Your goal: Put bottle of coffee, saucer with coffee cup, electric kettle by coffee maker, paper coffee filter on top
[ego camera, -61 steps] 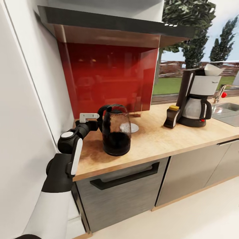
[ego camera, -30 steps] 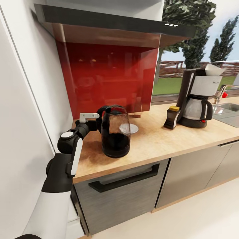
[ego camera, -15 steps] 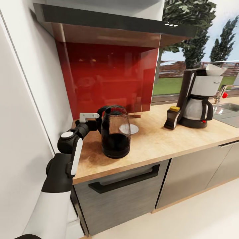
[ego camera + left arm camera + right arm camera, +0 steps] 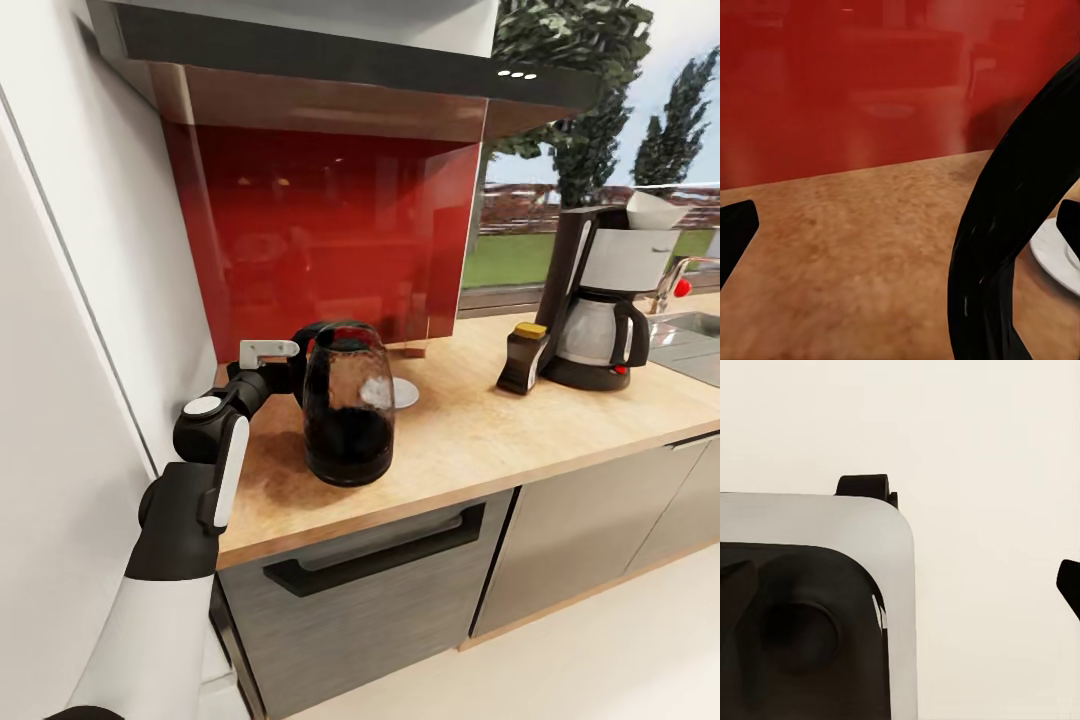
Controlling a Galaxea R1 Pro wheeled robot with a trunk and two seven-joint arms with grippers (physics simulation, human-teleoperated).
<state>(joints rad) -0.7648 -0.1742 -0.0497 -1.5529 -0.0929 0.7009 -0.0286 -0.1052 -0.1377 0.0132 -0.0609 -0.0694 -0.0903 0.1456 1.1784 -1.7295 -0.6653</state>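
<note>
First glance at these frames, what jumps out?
The glossy red back panel dominates, rising behind the light wood kitchen countertop. In front of it the dark glass electric kettle stands near the counter's left end, with the left gripper at its black handle. Far right, the coffee maker carries the paper coffee filter on top, with the bottle of coffee beside it.

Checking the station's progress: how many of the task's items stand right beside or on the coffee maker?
2: the bottle of coffee stands against the coffee maker, and the paper coffee filter sits on top. The electric kettle and saucer are farther along the countertop.
</note>
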